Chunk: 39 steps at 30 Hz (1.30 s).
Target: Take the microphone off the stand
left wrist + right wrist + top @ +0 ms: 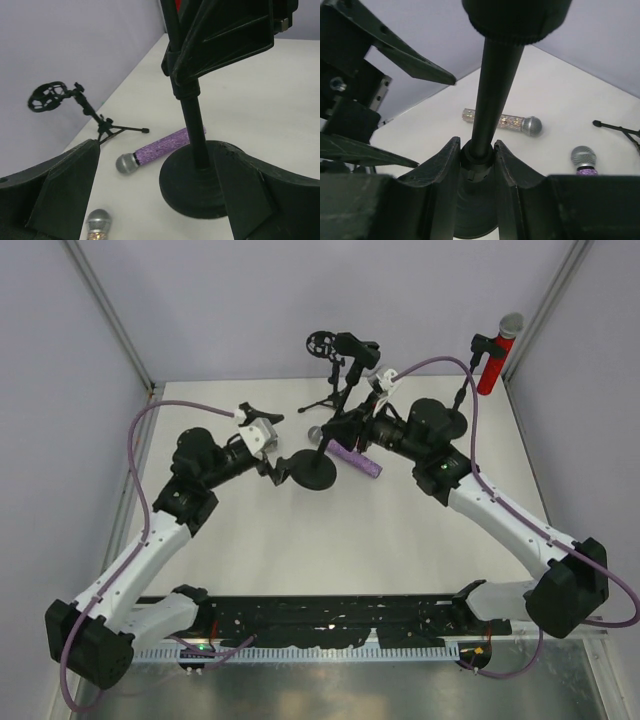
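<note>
Right gripper (477, 150) is clamped on the pole (487, 90) of the round-base stand (320, 472), partway up, mid-desk toward the far edge. Left gripper (282, 448) is spread wide, fingers either side of the pole, touching nothing we can see.

A dark cap (515, 15) tops the pole; we can't tell if it's a clip or a mic body. The only mic we see seated in a holder is the red microphone (495, 360), upright at the far right corner of the desk (300, 550), well apart from both grippers.

Purple microphone (165, 145) lies flat on the desk below the base, glittery microphone (502, 121) near it. Tripod stand (107, 127) by the far edge has an empty cradle.

We read this as a handover step: stand held up in the air, nothing lifted out yet. Next move needs the left gripper closing on the pole below the right one, then the right letting go.
</note>
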{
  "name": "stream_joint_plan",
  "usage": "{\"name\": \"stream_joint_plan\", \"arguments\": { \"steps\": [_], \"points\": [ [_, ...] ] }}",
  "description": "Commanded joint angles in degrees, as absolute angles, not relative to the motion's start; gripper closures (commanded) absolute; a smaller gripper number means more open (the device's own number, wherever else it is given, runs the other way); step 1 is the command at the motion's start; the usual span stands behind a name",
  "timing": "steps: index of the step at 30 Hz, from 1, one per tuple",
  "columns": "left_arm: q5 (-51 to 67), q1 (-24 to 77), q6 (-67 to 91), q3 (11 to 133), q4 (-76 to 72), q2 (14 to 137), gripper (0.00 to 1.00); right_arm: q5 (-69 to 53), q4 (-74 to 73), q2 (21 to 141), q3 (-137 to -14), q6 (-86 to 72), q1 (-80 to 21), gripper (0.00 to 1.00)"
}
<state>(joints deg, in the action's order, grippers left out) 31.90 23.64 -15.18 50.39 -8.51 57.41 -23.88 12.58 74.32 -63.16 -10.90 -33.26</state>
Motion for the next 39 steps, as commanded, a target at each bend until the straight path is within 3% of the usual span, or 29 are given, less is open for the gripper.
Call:
{"name": "stream_joint_plan", "arguments": {
  "steps": [1,12,17,22,25,27,28,30,32,33,34,36,39],
  "points": [
    [34.8,27.41,-9.41,53.7,-5.01,61.69,0.0,-29.53,17.84,70.4,-63.11,-17.75,-33.22,0.95],
    [43.67,31.55,-5.55,52.47,-5.44,66.44,0.0,-31.99,20.56,70.75,-61.53,-19.86,-33.05,0.95],
    [46.31,31.55,-3.08,52.65,-6.85,68.2,0.12,-32.61,21.53,70.49,-60.56,-19.77,-33.05,0.94],
    [47.37,31.64,-1.93,53.52,-6.51,70.31,0.33,-33.22,21.88,70.05,-60.12,-19.43,-33.05,0.94],
    [47.37,31.55,-2.2,53.96,-5.63,70.93,0.61,-33.22,21.8,69.87,-59.85,-18.64,-33.05,0.94],
    [47.11,31.55,-2.02,53.7,-5.8,70.84,0.92,-33.14,21.8,69.79,-59.59,-17.76,-33.05,0.95],
    [46.76,31.55,-2.02,53.53,-5.97,70.75,1.0,-33.13,21.71,69.7,-59.5,-17.49,-33.05,0.95],
    [46.23,31.55,-1.67,53.09,-6.59,70.23,1.0,-33.05,21.8,69.7,-59.24,-16.35,-32.96,0.95],
    [43.18,31.64,-0.53,52.47,-8.08,69.53,1.0,-32.78,21.97,69.87,-59.06,-16.35,-33.05,0.74],
    [39.76,31.55,1.39,51.69,-9.48,69.0,1.0,-32.26,22.06,69.79,-58.98,-16.52,-33.05,0.48],
    [36.77,31.55,2.36,51.24,-10.71,68.3,1.0,-31.04,22.23,69.7,-58.63,-17.57,-33.05,0.34],
    [29.74,31.64,2.98,50.8,-11.51,67.15,1.0,-28.05,23.46,69.44,-57.49,-20.11,-33.05,0.25],
    [23.13,31.46,3.16,50.8,-10.55,66.1,1.0,-22.26,26.97,68.99,-55.2,-24.34,-33.05,0.22]
  ]
}}
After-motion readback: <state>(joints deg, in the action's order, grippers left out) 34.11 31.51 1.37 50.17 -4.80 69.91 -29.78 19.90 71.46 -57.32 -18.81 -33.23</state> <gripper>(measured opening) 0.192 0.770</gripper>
